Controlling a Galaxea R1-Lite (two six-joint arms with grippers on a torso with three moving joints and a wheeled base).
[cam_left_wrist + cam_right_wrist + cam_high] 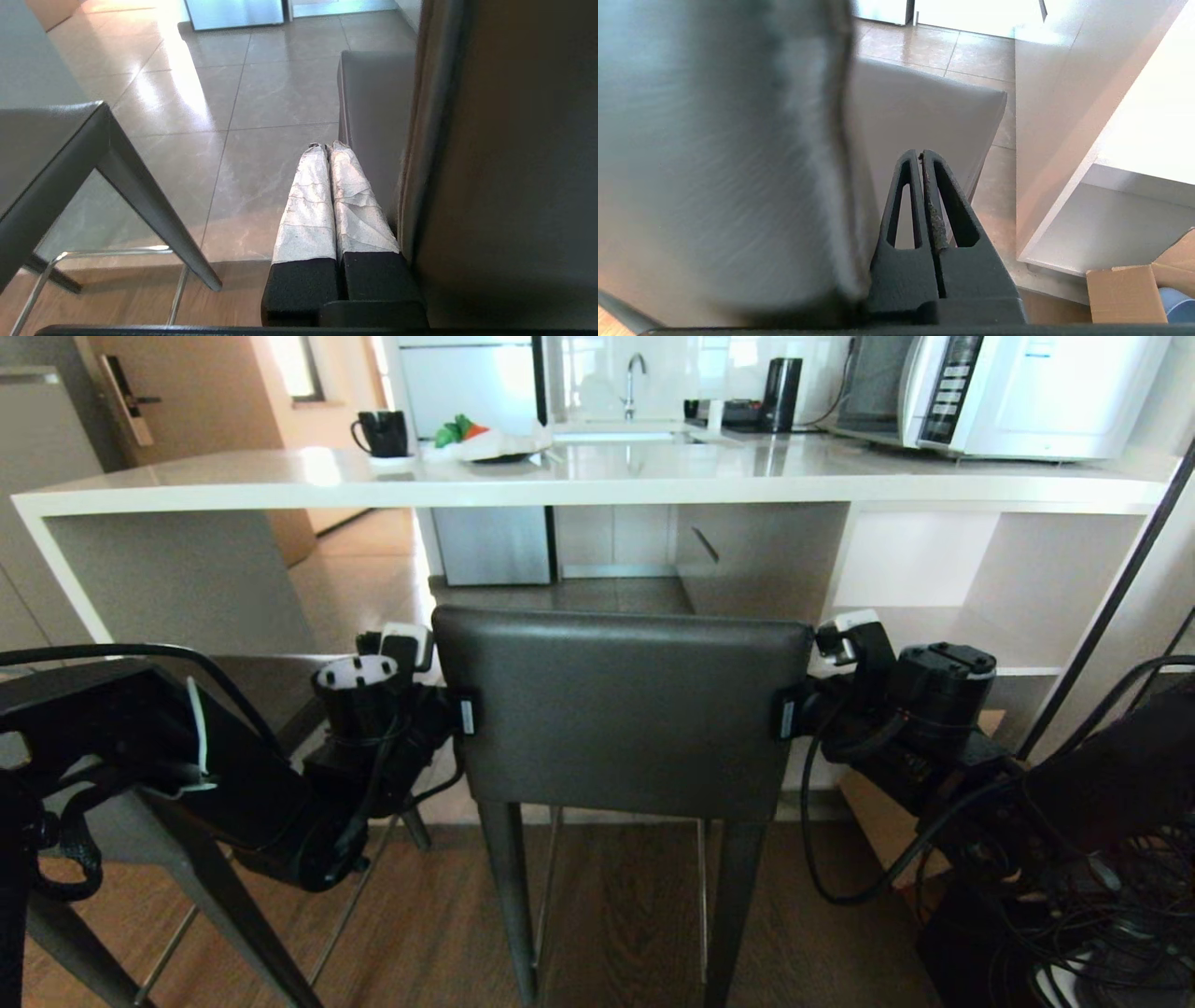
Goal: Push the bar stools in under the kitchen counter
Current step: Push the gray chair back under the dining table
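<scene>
One bar stool (pixel 621 709) stands right before me, its dark grey backrest facing me and its seat (pixel 373 107) reaching toward the kitchen counter (pixel 597 476). My left gripper (pixel 327 147) is shut, its white-taped fingers lying along the left side edge of the backrest (pixel 467 163). On the other side, my right gripper (pixel 920 154) is shut too and rests against the right edge of the backrest (pixel 719 140). Neither holds anything. A second bar stool (pixel 42 144) stands to the left, partly hidden behind my left arm (pixel 280 803).
White shelves (pixel 934 616) fill the counter's right end, with a cardboard box (pixel 1125 294) on the floor before them. A black pole (pixel 1111 597) slants up at the right. On the counter stand a black mug (pixel 383 432), a kettle (pixel 782 394) and a microwave (pixel 1027 392).
</scene>
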